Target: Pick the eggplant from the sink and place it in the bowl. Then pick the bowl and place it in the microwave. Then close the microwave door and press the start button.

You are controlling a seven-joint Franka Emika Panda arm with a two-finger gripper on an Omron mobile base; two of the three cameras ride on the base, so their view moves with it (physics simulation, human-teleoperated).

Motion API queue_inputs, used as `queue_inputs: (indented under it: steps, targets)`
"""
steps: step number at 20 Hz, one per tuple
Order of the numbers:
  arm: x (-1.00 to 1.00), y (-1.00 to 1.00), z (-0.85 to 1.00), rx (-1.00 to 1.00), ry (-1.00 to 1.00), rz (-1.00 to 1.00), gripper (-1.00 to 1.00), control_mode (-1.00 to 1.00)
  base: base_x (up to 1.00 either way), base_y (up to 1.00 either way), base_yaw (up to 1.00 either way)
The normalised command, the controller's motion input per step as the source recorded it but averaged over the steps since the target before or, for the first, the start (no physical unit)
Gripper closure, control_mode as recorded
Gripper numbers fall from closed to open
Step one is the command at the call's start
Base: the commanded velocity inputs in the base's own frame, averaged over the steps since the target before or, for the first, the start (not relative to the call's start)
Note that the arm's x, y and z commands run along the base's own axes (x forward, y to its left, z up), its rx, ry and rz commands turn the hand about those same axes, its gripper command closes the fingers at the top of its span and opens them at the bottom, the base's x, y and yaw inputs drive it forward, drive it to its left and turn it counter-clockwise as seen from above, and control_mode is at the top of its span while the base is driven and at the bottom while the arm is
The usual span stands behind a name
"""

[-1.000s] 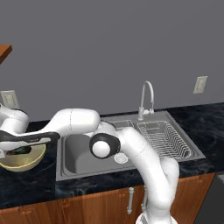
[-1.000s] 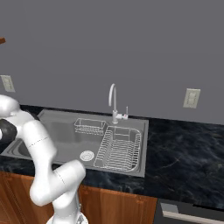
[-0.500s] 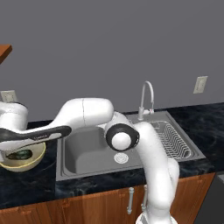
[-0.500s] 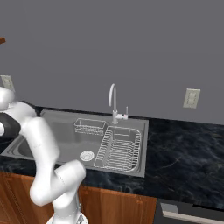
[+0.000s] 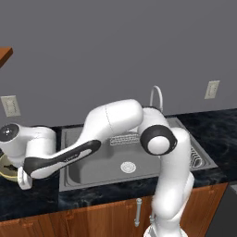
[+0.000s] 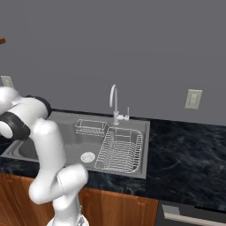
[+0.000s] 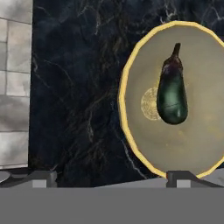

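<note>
In the left base view we see the arm reach from the lower right far over to the left, across the near rim of the sink (image 5: 92, 178), so that the hand hangs above the dark marbled counter (image 5: 28, 203) left of the basin. The gripper (image 5: 24, 179) points down there, over the bowl (image 5: 6, 167), of which a pale yellow edge peeps out on the far left behind the wrist. The basin holds a round drain (image 5: 127, 167), and the curved faucet (image 5: 158, 96) rises at its far side, partly behind the arm. A white wall outlet (image 5: 10, 105) sits on the grey wall to the left, a second outlet (image 5: 212, 89) to the right.

In the right base view we find the sink (image 6: 137, 170) in the middle with its faucet (image 6: 114, 102), a small wire basket (image 6: 90, 128) at the far side, a larger wire rack (image 6: 118, 152) on the right of the basin and the drain (image 6: 87, 156) beside it. The counter (image 6: 185, 154) runs on to the right, under an outlet (image 6: 193, 99).

In the hand view we look straight down. The two finger tips stand wide apart at the bottom edge, so the gripper (image 7: 109, 177) is released and grasps nothing. The bowl (image 7: 135, 144) lies on the dark counter (image 7: 74, 87), to the right of the gripper's middle, and the eggplant (image 7: 172, 96) lies inside it, beside the centre mark, its stem pointing to the top of the picture.
</note>
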Motion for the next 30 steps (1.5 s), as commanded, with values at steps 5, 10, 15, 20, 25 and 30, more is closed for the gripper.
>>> queue_inputs:
  steps: [5,10,15,20,25,30]
  targets:
    - [0.35,0.11,-0.08,0.00,0.00,0.00,-1.00,-1.00,0.00,0.00,0.00]
    - [0.16,0.37,-0.07,0.00,0.00,0.00,-1.00,-1.00,0.00,0.00,0.00]
    - [0.33,0.25,-0.18,-0.04,0.00,0.00,-1.00,-1.00,0.00,0.00,0.00]
    - [0.19,0.15,-0.16,-0.04,0.00,0.01,-1.00,-1.00,0.00,0.00,0.00]
    - [0.00,0.08,-0.25,-0.01,0.00,0.02,-1.00,-1.00,0.00,0.00,0.00]
    - [0.01,0.00,-0.27,0.00,0.00,0.02,-1.00,-1.00,0.00,0.00,0.00]
